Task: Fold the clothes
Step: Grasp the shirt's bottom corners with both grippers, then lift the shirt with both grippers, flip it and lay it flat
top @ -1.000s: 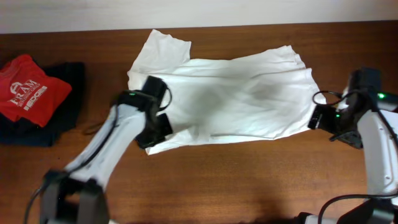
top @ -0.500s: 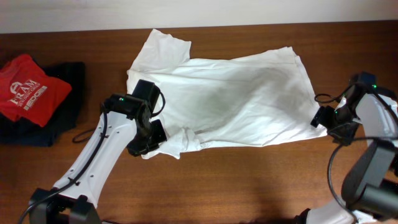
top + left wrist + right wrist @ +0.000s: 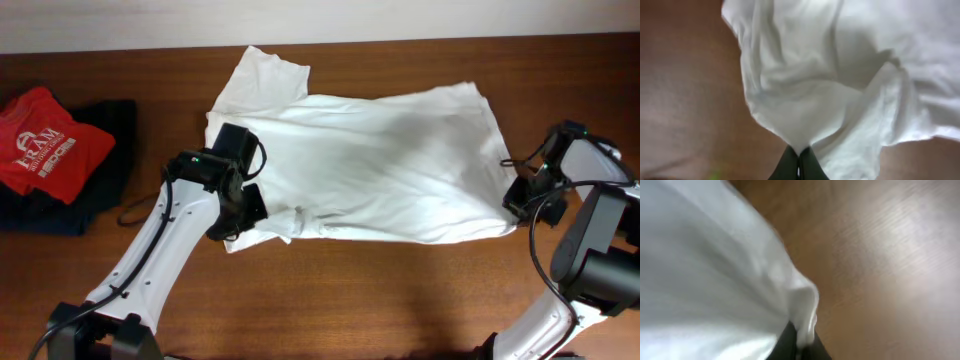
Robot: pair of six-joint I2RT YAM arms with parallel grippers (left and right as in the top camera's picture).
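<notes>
Well off to the left of my left gripper (image 3: 238,218), a red T-shirt (image 3: 45,150) with white lettering lies on top of a dark garment (image 3: 105,185). Both rest on the brown wooden table (image 3: 380,295). Beyond my gripper, a pale wall (image 3: 420,18) borders the table's far edge.

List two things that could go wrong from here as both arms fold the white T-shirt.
1. The left gripper and right gripper each pinch only a thin bit of the white T-shirt at its edge, so a pull could slip it free.
2. The cloth is bunched and wrinkled beside the left gripper, so the fold may come out lopsided, with the sleeve left sticking out.
</notes>
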